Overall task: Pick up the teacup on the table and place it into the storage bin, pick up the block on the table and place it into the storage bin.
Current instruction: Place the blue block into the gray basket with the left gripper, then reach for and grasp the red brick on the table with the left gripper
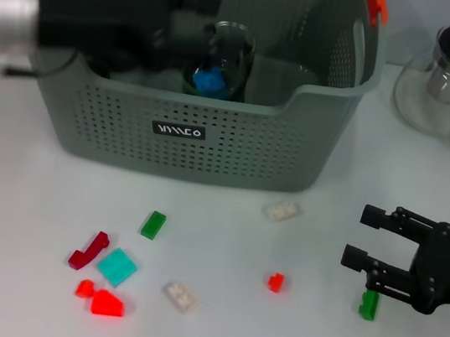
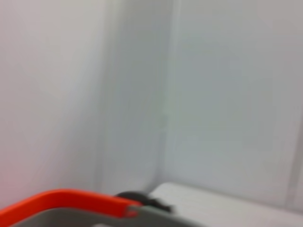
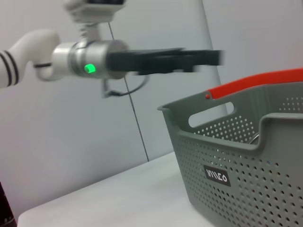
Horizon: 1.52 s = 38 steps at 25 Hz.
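The glass teacup [image 1: 227, 60] stands upright inside the storage bin [image 1: 188, 133] in the upper middle of the head view, so I judge the first half of the task is almost finished. The left gripper [image 1: 198, 22] is above the bin, beside the cup, blurred; its claw is open. The cup is transparent, and something blue shows through it low down. The right gripper [image 1: 361, 235] waits at the lower right of the frame with its claw wide and holding nothing, just beside a green block [image 1: 369, 304]. The next move probably asks the left gripper to descend on the dark red block and close. Other blocks, as a red block [image 1: 276, 282], lie scattered on the white table [image 1: 23, 215].
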Each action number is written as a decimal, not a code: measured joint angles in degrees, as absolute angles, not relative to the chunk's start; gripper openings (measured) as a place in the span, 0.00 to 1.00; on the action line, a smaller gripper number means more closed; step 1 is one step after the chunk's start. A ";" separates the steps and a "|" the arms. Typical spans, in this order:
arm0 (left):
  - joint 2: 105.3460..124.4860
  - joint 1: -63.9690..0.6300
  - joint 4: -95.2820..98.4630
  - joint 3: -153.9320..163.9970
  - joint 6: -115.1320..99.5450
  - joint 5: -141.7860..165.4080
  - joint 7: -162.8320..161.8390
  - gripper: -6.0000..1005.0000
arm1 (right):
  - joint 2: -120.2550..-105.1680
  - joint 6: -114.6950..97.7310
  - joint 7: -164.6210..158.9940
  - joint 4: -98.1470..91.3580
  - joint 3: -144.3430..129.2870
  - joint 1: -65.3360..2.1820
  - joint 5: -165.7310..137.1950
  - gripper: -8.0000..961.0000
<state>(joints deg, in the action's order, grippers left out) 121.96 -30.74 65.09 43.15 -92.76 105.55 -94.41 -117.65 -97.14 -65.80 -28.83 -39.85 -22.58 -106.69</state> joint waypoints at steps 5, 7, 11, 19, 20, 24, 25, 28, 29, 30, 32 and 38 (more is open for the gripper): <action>122.11 -26.93 59.73 35.47 -106.71 107.12 -84.46 0.70 | -117.89 -96.96 -65.74 -28.83 -39.42 -22.79 -106.69 0.79; 123.57 -22.43 58.54 33.52 -107.46 111.14 -78.09 0.70 | -117.95 -96.96 -65.80 -28.83 -39.39 -22.94 -106.69 0.79; 124.49 -18.77 56.19 31.61 -105.13 117.06 -72.16 0.70 | -117.96 -97.14 -65.88 -28.83 -39.37 -23.20 -106.70 0.79; 124.44 -17.11 48.90 24.72 -101.80 125.16 -59.18 0.70 | -118.16 -97.10 -65.91 -28.83 -39.37 -23.28 -106.70 0.79; 124.45 -16.96 48.17 24.72 -100.82 125.64 -58.02 0.70 | -118.18 -97.05 -65.92 -28.83 -39.37 -23.28 -106.70 0.79; 124.33 -16.80 45.31 24.32 -95.75 127.58 -55.66 0.70 | -118.21 -96.93 -65.92 -28.83 -39.35 -23.18 -106.70 0.79; 124.31 -16.79 44.66 24.31 -94.52 127.96 -55.29 0.70 | -118.21 -96.85 -65.92 -28.83 -39.32 -23.16 -106.70 0.79; 124.33 -16.61 43.15 24.25 -92.02 128.58 -53.06 0.70 | -118.21 -96.54 -65.92 -28.82 -39.28 -23.14 -106.70 0.79; 124.36 -16.47 42.64 24.22 -91.22 128.62 -52.14 0.70 | -118.21 -96.51 -65.92 -28.80 -39.28 -23.14 -106.70 0.79; 124.39 -16.35 42.31 24.18 -90.38 128.56 -51.46 0.70 | -118.22 -96.50 -65.92 -28.78 -39.28 -23.14 -106.70 0.79; 124.48 -16.13 41.97 24.16 -89.08 128.39 -51.16 0.70 | -118.22 -96.50 -65.92 -28.75 -39.28 -23.17 -106.70 0.79; 124.54 -16.00 41.55 23.40 -86.46 128.67 -51.00 0.70 | -118.22 -96.53 -65.92 -28.74 -39.29 -23.20 -106.70 0.79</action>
<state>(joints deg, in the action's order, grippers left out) 124.54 -16.00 41.56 23.40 -86.46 128.67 -51.00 -118.22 -96.53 -65.92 -28.74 -39.29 -23.20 -106.70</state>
